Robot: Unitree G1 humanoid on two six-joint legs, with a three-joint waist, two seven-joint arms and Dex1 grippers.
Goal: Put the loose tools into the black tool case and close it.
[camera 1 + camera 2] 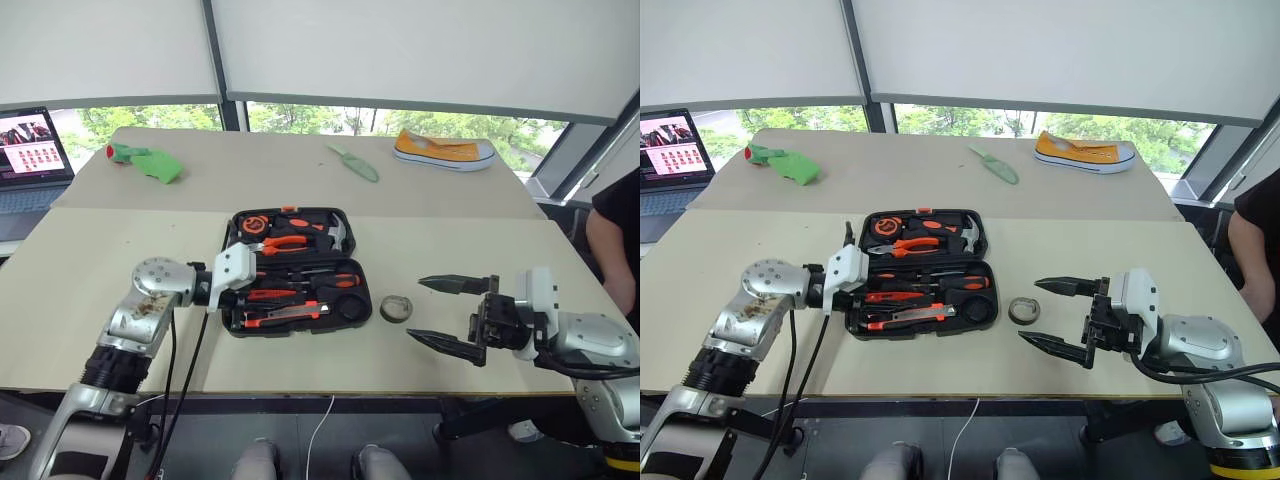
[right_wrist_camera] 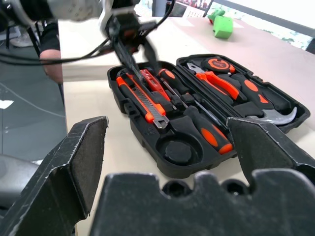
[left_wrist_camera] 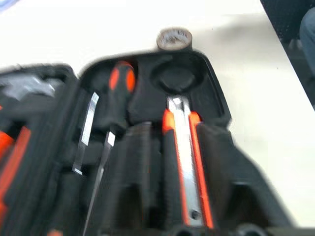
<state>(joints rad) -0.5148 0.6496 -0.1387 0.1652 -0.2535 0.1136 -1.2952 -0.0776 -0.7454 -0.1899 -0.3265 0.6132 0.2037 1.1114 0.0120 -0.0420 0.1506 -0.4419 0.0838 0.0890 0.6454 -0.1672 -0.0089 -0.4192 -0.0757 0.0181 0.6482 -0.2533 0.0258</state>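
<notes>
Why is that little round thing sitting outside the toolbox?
The small tape roll lies on the table, beside the open black tool case. The round slot in the case is empty, so the roll looks left out.

A yellow shoe (image 1: 444,151) and a green trowel (image 1: 354,163) lay at the counter's (image 1: 120,260) far edge. A green toy (image 1: 146,161) sat beside an open laptop (image 1: 32,160). A person's arm (image 1: 612,240) showed at the right.

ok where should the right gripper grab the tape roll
Probably from above, fingers across the outer rim. The tape roll lies flat on the table, apart from the case, so its sides are free. The right gripper is open beside it.
</notes>
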